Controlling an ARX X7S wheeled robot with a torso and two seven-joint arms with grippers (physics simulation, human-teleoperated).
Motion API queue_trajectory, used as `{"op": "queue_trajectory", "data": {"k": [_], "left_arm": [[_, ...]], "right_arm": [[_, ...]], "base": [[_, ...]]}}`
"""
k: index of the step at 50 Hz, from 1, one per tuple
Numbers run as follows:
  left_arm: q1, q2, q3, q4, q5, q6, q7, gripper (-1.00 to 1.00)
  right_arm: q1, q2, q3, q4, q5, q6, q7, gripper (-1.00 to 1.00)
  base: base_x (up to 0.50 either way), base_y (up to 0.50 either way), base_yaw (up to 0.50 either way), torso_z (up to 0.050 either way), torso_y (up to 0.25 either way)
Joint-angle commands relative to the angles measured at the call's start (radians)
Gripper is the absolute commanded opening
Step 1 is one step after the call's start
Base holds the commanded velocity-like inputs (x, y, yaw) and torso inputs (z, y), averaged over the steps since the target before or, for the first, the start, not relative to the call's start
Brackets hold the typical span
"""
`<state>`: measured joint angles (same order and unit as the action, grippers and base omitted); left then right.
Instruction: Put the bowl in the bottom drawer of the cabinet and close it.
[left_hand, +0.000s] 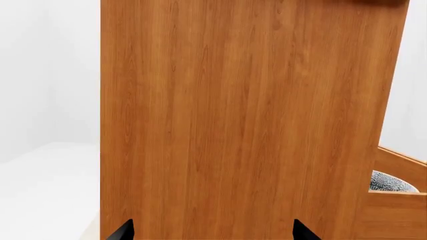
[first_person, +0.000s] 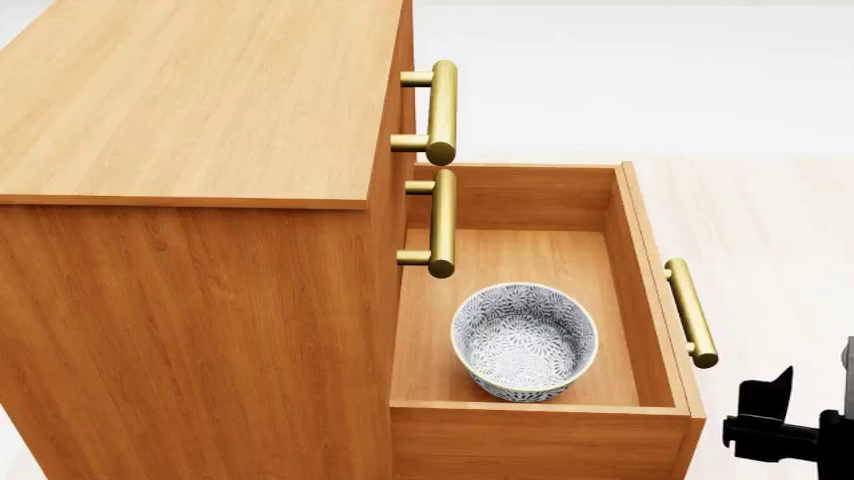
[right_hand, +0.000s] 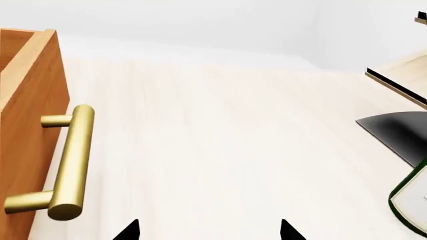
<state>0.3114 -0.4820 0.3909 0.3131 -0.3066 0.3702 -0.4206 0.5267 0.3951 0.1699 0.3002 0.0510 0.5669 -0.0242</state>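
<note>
While the bottom drawer (first_person: 638, 270) sits pulled out of the cabinet (first_person: 187, 300), the bowl (first_person: 523, 340) is upright inside it, near the front-right corner. Right end effector (right_hand: 208, 231) hangs spread beside the drawer's handle (right_hand: 67, 165), touching nothing. Left end effector (left_hand: 212, 233) looks spread too, prob empty, facing the cabinet side.

No readable text anywhere, wine bottle (right_hand: 412, 200) label too blurred to read

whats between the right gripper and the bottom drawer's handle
Nothing: in the right wrist view only bare pale floor separates the open right gripper from the brass handle of the bottom drawer.
</note>
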Motion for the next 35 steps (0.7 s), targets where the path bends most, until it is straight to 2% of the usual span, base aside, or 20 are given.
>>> {"op": "queue_trajectory", "data": {"k": [1,7,35], "left_arm": [[0.000,-0.002,0.001,0.002,0.001,0.000,-0.002,1.00],[-0.001,-0.002,0.001,-0.002,-0.001,0.003,-0.002,1.00],[-0.002,-0.006,0.004,0.003,-0.007,0.003,-0.005,1.00]], "right_arm": [[0.010,-0.007,-0.011,0.095,-0.007,-0.051,0.007,1.00],[0.030,-0.015,-0.023,0.154,-0.012,-0.076,0.009,1.00],[0.049,-0.049,-0.079,0.179,-0.013,-0.096,-0.020,1.00]], "base": [[0.00,0.00,0.00,0.000,0.000],[0.00,0.00,0.00,0.000,0.000],[0.00,0.00,0.00,0.000,0.000]]}}
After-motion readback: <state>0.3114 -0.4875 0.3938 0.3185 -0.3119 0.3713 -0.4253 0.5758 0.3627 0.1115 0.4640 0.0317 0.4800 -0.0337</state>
